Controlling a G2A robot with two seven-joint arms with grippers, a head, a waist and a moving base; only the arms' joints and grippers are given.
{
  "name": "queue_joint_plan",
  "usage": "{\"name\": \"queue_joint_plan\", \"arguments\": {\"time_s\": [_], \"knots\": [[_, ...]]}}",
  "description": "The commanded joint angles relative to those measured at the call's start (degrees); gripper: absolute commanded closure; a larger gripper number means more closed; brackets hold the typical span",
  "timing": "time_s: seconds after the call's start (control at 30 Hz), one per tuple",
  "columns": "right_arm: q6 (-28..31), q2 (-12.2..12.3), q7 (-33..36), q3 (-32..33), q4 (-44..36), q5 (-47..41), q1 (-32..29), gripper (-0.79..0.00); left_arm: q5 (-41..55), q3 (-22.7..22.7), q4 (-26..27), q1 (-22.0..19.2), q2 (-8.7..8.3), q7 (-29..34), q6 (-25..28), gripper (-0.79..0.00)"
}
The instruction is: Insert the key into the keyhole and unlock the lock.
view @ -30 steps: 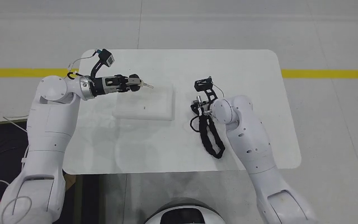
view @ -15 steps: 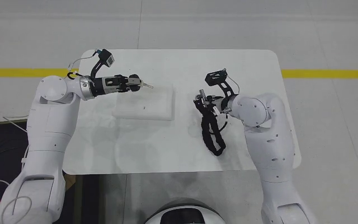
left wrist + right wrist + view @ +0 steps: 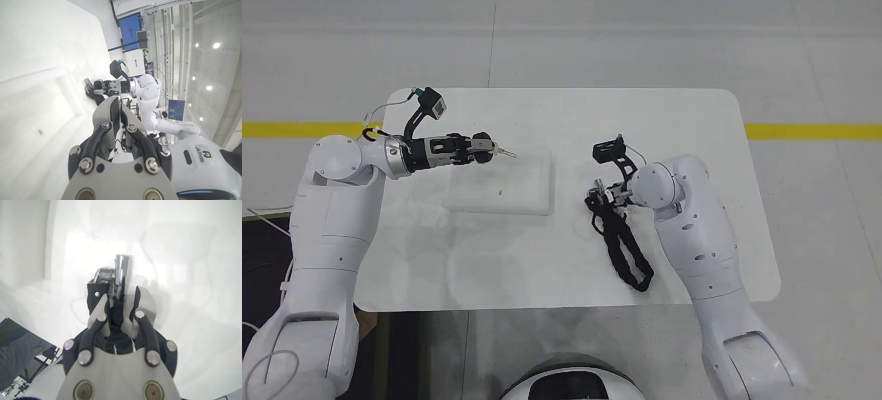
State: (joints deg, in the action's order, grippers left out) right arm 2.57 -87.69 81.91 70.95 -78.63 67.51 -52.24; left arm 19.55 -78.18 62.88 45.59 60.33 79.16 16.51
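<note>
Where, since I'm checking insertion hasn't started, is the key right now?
In the top view the key is pinched in the left gripper, over the far edge of the white tray, well apart from the lock at the right gripper.

Chrome lock (image 3: 122, 270), black fabric sleeve (image 3: 625, 255); key (image 3: 505, 153) seemingly silver; white table (image 3: 682, 120).

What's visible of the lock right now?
The lock is a cable type. It has a shiny chrome cylinder with a chrome elbow fitting at its side, joined to a black fabric-sleeved cable. The cable loops over the white table toward the robot, beside the white tray. The right gripper is open around it, fingers either side of the sleeve just behind the cylinder. The keyhole can't be made out.
</note>
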Motion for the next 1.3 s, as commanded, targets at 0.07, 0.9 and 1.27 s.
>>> {"name": "queue_joint_plan", "arguments": {"time_s": [0.07, 0.9, 1.27], "knots": [[0.74, -0.01, 2.46, 0.79, -0.21, -0.25, 0.33, -0.262, 0.0, 0.0, 0.0, 0.0, 0.0, 0.0, 0.0, 0.0], [4.58, -0.5, 4.76, 6.63, -2.79, -6.48, 1.59, 0.0, 0.0, 0.0, 0.0, 0.0, 0.0, 0.0, 0.0, 0.0], [7.21, 0.7, 5.55, 11.49, -11.51, -13.92, -1.29, 0.0, 0.0, 0.0, 0.0, 0.0, 0.0, 0.0, 0.0, 0.0]]}}
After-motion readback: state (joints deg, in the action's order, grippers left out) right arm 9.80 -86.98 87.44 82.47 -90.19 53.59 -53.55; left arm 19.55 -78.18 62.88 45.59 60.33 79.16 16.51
